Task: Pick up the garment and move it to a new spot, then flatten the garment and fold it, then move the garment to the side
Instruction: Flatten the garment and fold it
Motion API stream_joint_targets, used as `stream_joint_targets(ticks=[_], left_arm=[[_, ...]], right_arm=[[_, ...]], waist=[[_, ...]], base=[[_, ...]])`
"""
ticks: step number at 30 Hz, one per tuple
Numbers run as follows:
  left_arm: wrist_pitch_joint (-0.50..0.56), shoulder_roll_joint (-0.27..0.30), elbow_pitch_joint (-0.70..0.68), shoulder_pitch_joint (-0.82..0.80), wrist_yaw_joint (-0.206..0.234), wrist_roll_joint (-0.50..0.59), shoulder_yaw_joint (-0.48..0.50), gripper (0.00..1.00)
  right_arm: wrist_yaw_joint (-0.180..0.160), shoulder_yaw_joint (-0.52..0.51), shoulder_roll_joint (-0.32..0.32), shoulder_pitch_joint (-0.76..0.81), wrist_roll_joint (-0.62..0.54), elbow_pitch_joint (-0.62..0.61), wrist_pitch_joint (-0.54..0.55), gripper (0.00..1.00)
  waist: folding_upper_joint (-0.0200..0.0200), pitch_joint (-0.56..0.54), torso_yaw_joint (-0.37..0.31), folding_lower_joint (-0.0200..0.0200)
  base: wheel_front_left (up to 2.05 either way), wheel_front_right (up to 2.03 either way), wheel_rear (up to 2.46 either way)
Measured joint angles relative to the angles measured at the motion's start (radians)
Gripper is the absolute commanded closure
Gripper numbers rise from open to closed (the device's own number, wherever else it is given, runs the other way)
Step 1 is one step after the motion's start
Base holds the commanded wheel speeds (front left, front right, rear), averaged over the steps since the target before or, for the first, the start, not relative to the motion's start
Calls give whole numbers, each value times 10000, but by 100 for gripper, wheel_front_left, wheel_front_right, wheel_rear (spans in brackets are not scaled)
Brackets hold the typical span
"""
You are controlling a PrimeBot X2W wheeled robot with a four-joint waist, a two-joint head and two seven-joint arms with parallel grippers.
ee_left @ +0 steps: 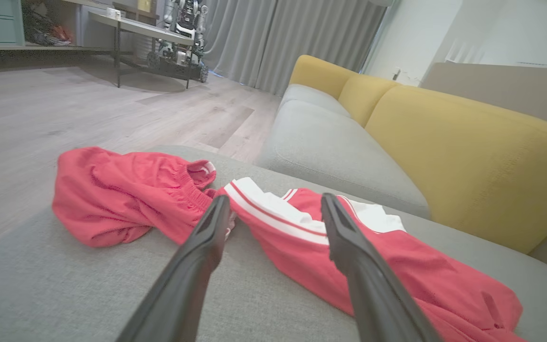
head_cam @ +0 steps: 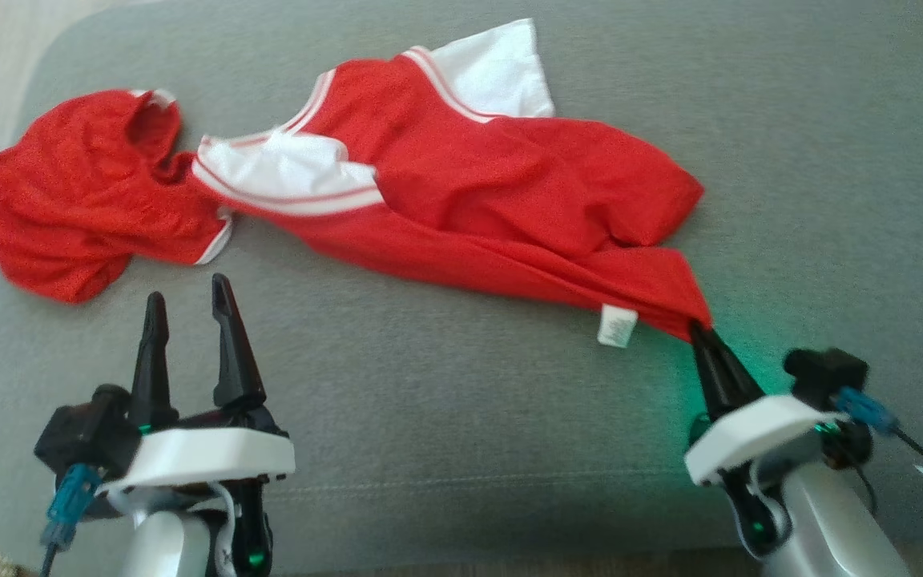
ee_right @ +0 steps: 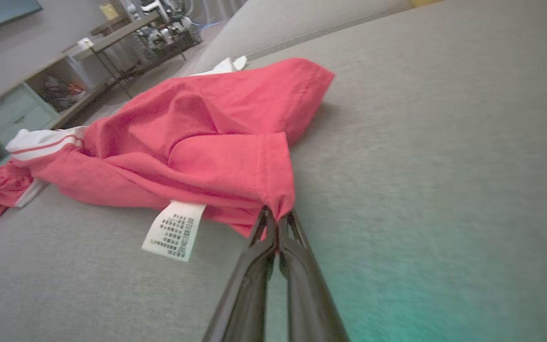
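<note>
A red garment (head_cam: 461, 184) with white striped sleeves lies crumpled across a grey cushion (head_cam: 461, 417). My right gripper (head_cam: 700, 330) is shut on the garment's lower right corner; the right wrist view shows the red hem (ee_right: 278, 204) pinched between the fingertips, with a white care label (ee_right: 174, 230) hanging beside it. My left gripper (head_cam: 187, 295) stands open at the lower left, nothing between its fingers, just short of a separate bunched red garment. In the left wrist view its fingers (ee_left: 207, 232) point at a white sleeve (ee_left: 273, 209).
The cushion's left edge drops to a wooden floor (ee_left: 64, 104). A grey sofa with yellow back cushions (ee_left: 468, 156) stands beyond. A low table (ee_left: 145, 33) and shelving stand far across the room.
</note>
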Motion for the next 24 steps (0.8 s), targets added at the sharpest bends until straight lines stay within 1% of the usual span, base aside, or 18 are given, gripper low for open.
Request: stream_joint_targets(ticks=[1, 2, 3, 9, 12, 13, 15, 17, 18, 19, 22, 24], left_arm=[[0, 0, 0, 0, 0, 0, 0, 0], [0, 0, 2, 0, -121, 0, 63, 0], [0, 0, 2, 0, -121, 0, 63, 0], [0, 2, -2, -7, -355, 128, 368, 0], [0, 2, 13, -151, -723, 255, 725, 0], [0, 2, 81, -299, -926, 336, 830, 0], [0, 75, 608, -757, -1542, 422, 853, 0], [174, 500, 1636, -1322, -2136, 665, 454, 0], [447, 759, 2094, -1613, -2470, 704, 286, 0], [727, 1024, 2489, -1938, -2706, 732, 205, 0], [1555, 2056, 3394, -3206, -3260, 970, -186, 0], [2276, 2537, 3800, -4174, -3419, 685, -642, 0]], right_arm=[[0, 0, 0, 0, 0, 0, 0, 100], [0, -372, 13, 350, -205, -397, 0, 100], [0, -372, 13, 350, -205, -397, 0, 100], [0, -1593, 58, 1340, -1300, -1561, 0, 100], [0, -1854, 65, 1674, -1662, -1766, 0, 100], [0, -1852, 73, 1752, -1659, -1795, 0, 100], [0, -1843, 128, 1782, -1762, -1802, 0, 100], [0, -1758, 136, 1773, -1893, -1818, 0, 100], [0, -1697, 138, 1772, -1964, -1829, 0, 100], [0, -1643, 140, 1769, -1992, -1843, 0, 100], [0, -1423, 142, 1708, -1985, -1893, 0, 100], [0, -1327, 144, 1622, -1985, -1962, 0, 100]], waist=[[0, 0, 0, 0], [0, -30, -207, 0], [0, -30, -207, 0], [0, -74, -816, 0], [0, -46, -1057, 0], [0, -34, -1123, 0], [0, -10, -1219, 0], [0, 4, -1288, 0], [0, 28, -1322, 0], [0, 72, -1353, 0], [0, 279, -1451, 0], [0, 446, -1509, 0]], base=[[0, 0, 0], [0, 0, 0], [0, 0, 0], [0, 0, 0], [0, 0, 0], [0, 0, 0], [0, 0, 0], [0, 0, 0], [0, 0, 0], [0, 0, 0], [0, 0, 0], [0, 0, 0]])
